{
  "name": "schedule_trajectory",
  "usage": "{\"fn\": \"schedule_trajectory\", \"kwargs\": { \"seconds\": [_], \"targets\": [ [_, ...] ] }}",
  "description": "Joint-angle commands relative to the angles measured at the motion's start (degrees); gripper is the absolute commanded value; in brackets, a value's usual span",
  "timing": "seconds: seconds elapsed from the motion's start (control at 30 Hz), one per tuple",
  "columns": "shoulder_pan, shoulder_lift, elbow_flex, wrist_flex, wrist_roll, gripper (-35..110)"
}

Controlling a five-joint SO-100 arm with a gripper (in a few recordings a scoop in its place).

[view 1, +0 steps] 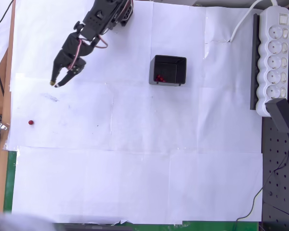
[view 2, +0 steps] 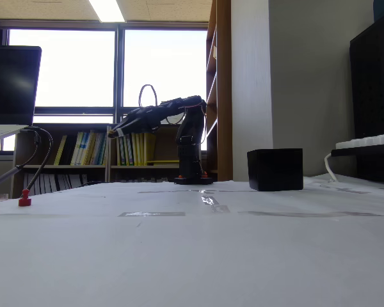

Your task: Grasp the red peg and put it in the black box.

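A tiny red peg (view 1: 31, 122) stands alone on the white paper at the far left of the overhead view; the fixed view shows it as a small red stub (view 2: 25, 199) at the left. The black box (view 1: 168, 70) sits right of centre with small red pegs inside at its lower left; in the fixed view its side (view 2: 275, 169) shows. My gripper (view 1: 57, 84) hangs above the paper, up and right of the loose peg, its fingers slightly apart and holding nothing. In the fixed view the gripper (view 2: 112, 133) is raised well above the table.
A white power strip (view 1: 274, 57) and a black adapter (view 1: 283, 115) lie along the right edge. The arm's base (view 2: 193, 173) stands at the back. The paper's left border meets a wooden table edge (view 1: 5, 96).
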State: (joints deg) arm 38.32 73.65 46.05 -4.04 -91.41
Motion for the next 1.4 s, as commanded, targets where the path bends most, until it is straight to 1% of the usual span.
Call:
{"fn": "schedule_trajectory", "kwargs": {
  "seconds": [0.0, 0.07, 0.17, 0.4, 0.53, 0.67, 0.97, 1.13, 1.37],
  "targets": [
    [2.2, 4.7, 7.5, -7.3, 0.8, 1],
    [2.9, 7.6, 8.2, -11.4, 1.4, 2],
    [3.8, 10.9, 9.1, -14.9, 1.0, 2],
    [5.0, 21.8, 11.3, -28.0, 0.4, 2],
    [5.3, 27.9, 13.0, -33.1, 0.0, 2],
    [5.1, 35.7, 15.0, -41.7, -1.8, 3],
    [3.7, 44.6, 16.6, -46.3, -1.8, 3],
    [2.9, 51.8, 17.7, -55.4, -0.8, 5],
    [2.4, 58.8, 23.0, -55.6, -0.5, 7]
  ]
}}
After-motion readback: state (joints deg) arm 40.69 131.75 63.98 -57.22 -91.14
